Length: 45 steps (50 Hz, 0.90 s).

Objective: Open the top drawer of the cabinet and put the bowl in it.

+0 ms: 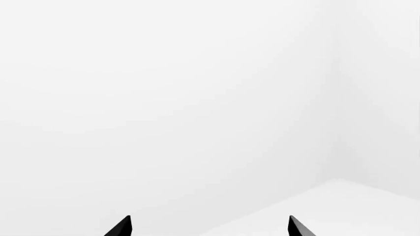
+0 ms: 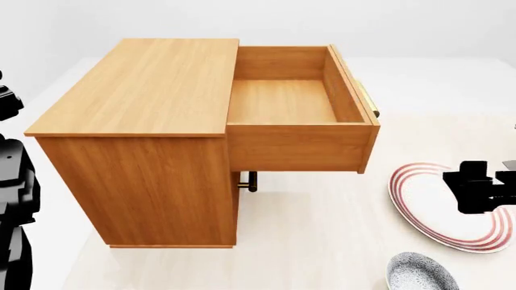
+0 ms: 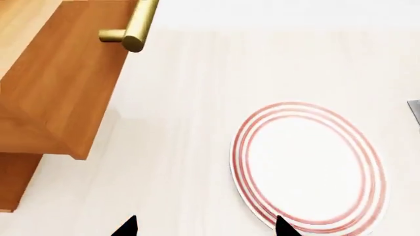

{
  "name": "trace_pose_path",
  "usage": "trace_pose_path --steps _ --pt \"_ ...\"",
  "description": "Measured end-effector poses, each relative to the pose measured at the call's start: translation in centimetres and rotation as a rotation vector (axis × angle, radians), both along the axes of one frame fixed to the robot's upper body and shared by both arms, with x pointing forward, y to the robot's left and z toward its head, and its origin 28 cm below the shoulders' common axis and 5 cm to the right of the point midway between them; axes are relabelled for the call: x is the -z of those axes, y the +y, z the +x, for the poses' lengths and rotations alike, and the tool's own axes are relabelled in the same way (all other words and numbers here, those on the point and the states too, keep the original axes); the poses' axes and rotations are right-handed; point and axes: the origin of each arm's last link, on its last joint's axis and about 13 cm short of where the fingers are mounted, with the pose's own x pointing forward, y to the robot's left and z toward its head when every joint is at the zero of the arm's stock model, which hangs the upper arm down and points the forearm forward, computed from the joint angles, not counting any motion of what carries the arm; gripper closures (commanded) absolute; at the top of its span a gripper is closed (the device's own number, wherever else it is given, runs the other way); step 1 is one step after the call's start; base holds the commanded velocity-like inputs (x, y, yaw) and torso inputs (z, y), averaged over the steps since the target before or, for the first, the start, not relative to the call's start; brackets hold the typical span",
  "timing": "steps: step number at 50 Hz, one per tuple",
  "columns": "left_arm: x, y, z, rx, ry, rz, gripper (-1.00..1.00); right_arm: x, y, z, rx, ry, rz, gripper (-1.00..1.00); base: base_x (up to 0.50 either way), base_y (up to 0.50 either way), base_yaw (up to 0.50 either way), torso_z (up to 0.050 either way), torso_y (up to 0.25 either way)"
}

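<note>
The cabinet (image 2: 145,139) stands at the left of the head view. Its top drawer (image 2: 282,99) is pulled far out, showing a bare wood interior with nothing in it. The brass handle (image 3: 139,24) on the drawer front (image 3: 62,83) shows in the right wrist view. The speckled bowl (image 2: 419,273) sits on the floor at the bottom right, apart from both grippers. My right gripper (image 3: 206,227) is open and holds nothing; it hangs over the near edge of the red-ringed plate (image 3: 308,164). My left gripper (image 1: 210,227) is open too, facing only white walls.
The flat plate (image 2: 427,211) lies to the right of the drawer, behind the bowl, partly under my right arm (image 2: 475,184). A lower drawer's handle (image 2: 248,181) peeks out beneath the open drawer. My left arm (image 2: 12,181) stands at the left edge beside the cabinet.
</note>
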Motion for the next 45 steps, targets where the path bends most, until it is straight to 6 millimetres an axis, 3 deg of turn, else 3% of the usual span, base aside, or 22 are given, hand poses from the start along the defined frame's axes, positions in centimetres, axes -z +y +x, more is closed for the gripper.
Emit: trace_pose_path --steps 15,45 --pt "0.1 0.0 0.0 0.003 -0.003 0.004 -1.00 3.0 -0.1 0.4 -0.023 0.149 -0.034 -1.00 0.00 0.00 0.00 0.000 0.000" --pt "0.0 0.0 0.0 0.003 -0.003 0.001 -1.00 6.3 -1.3 0.8 -0.006 0.270 -0.100 -1.00 0.00 0.00 0.00 0.000 0.000"
